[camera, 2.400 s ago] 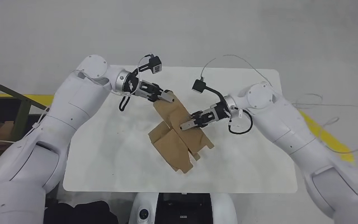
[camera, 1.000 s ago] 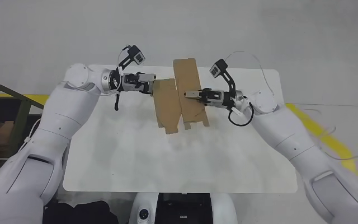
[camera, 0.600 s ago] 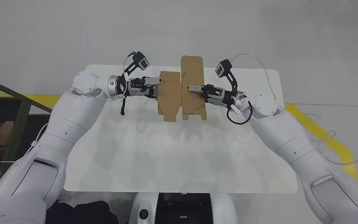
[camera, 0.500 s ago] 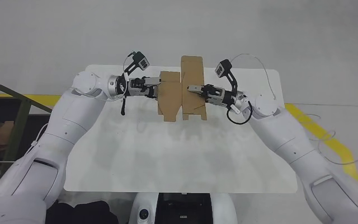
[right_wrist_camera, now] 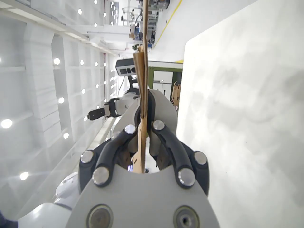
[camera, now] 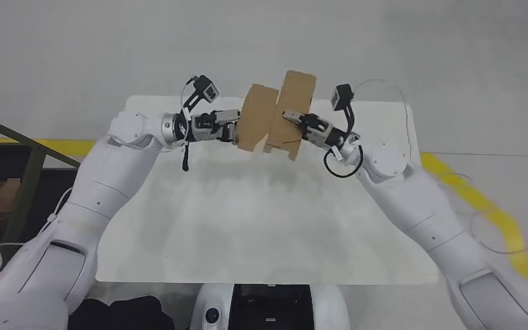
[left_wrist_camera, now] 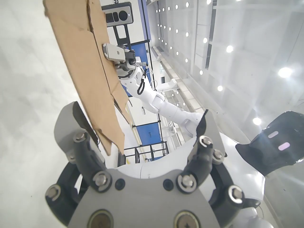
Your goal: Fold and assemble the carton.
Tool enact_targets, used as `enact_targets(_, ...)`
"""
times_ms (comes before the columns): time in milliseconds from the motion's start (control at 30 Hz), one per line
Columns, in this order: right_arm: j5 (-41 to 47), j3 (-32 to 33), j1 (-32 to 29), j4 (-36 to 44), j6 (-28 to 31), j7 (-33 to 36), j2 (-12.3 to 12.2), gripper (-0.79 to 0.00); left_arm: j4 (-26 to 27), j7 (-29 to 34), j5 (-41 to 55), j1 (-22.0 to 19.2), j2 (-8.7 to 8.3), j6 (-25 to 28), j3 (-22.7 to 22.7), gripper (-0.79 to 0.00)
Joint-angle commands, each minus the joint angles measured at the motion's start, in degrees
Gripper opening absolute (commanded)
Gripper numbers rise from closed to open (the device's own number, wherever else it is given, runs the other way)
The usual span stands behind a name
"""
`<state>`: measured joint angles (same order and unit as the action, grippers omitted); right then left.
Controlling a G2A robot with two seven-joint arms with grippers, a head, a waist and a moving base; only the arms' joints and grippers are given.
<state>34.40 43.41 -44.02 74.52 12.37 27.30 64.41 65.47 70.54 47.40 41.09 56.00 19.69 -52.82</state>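
Nothing legible shows on the carton (camera: 258, 117), and the white marks on the blue panels (left_wrist_camera: 152, 132) are too small to read.

Overhead looks down — wrist cameras close, sharing the carton (camera: 257, 120)

One carton (camera: 276, 115), brown, flattened. One table (camera: 247, 239) beneath the carton. Two at the carton: left claw (camera: 233, 128), right claw (camera: 292, 118).
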Motion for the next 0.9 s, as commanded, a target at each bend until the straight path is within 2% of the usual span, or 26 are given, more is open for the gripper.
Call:
enact_targets(0,-1.79,1.33,-1.76,3.25,-1.58,-4.96,-0.25,-0.785,0.43,-1.40,0.25,1.05,-0.03,-0.46,-0.64,0.000)
enact_targets(100,-3.22,3.11,-4.60,7.28,-2.99,-9.98,-0.50,-0.785,0.76,-3.29,-0.28,2.00,0.06,-0.75,-1.16,0.000)
enact_targets(267,-3.11,4.89,-8.05,10.94,-4.67,-14.55,-0.37,-0.785,0.69,-6.39,-1.34,2.65,0.66,-0.56,-1.02,0.000)
enact_targets(600,-9.07,5.27,-9.81,13.24,-8.77,-24.90,1.03,-0.785,1.02,-11.63,-2.94,3.31,2.84,4.02,1.09,0.000)
enact_targets(867,-12.12,5.58,-11.05,14.33,-9.44,-27.87,2.10,-0.785,-0.86,-14.27,-3.00,2.55,4.34,4.77,1.59,0.000)
